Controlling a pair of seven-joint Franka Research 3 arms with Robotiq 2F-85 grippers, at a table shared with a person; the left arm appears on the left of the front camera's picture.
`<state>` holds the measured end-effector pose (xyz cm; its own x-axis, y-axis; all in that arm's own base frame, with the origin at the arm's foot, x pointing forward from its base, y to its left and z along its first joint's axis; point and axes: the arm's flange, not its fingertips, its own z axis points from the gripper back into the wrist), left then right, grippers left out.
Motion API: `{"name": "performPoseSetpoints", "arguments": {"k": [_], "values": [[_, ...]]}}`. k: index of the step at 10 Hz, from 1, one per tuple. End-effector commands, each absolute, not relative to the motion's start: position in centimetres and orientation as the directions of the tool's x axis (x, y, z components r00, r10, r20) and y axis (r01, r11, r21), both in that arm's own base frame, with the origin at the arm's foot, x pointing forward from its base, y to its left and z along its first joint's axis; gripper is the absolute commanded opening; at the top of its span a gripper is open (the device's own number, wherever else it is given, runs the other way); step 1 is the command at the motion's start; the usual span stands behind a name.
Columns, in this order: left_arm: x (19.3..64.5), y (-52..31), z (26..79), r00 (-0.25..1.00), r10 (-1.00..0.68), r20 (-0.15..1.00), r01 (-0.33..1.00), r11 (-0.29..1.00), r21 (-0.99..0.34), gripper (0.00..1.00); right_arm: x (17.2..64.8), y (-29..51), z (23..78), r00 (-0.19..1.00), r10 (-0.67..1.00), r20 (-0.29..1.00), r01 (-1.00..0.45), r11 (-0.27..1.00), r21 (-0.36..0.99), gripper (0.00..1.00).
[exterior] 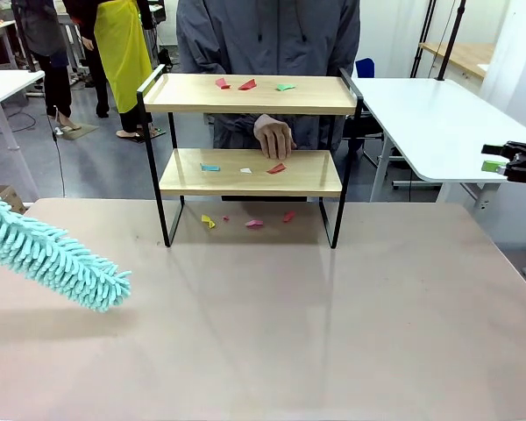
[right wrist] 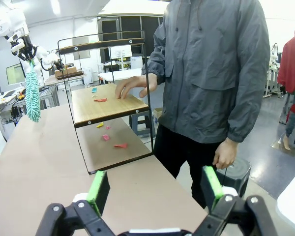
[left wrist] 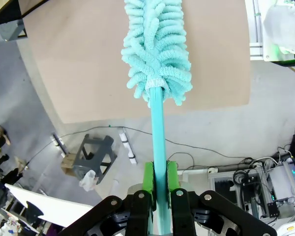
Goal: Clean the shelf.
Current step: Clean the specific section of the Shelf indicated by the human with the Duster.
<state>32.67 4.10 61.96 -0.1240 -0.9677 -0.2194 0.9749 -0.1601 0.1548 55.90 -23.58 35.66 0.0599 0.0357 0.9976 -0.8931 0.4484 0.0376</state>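
Jaws: left gripper [left wrist: 160,178] clenched on fluffy teal duster [left wrist: 157,49]; right gripper [right wrist: 155,187] released. Person's hand [exterior: 273,138] on black-framed wooden shelf [exterior: 324,95].

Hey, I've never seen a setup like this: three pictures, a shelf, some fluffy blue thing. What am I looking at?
These are three cameras on one two-armed robot. The wide picture looks across a table at a person, whose hand is at the lower board of a small shelf. Coloured paper scraps lie on both boards and on the table beneath. The other two pictures come from cameras on the robot's wrists, each looking out along that arm's two-finger claw. The left gripper is shut on the handle of a fluffy teal duster. The right gripper is open and holds nothing.
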Motion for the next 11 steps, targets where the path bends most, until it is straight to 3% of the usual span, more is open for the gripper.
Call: {"name": "performPoseSetpoints", "arguments": {"k": [1, 10, 11], "values": [[32.74, 4.34, 62.07, -0.128, -0.968, -0.217, 0.974, -0.165, 0.158, 0.13, 55.81, -23.26, 36.18, 0.073, 0.037, 0.997, -0.891, 0.451, 0.049, 1.00], [32.67, 4.10, 61.96, -0.124, -0.968, -0.219, 0.975, -0.160, 0.155, 0.13, 55.81, -23.26, 36.18, 0.073, 0.037, 0.997, -0.891, 0.451, 0.049, 1.00], [31.87, 3.44, 61.89, -0.124, -0.986, -0.109, 0.972, -0.143, 0.187, 0.13, 55.81, -23.26, 36.18, 0.073, 0.037, 0.997, -0.891, 0.451, 0.049, 1.00]]}}
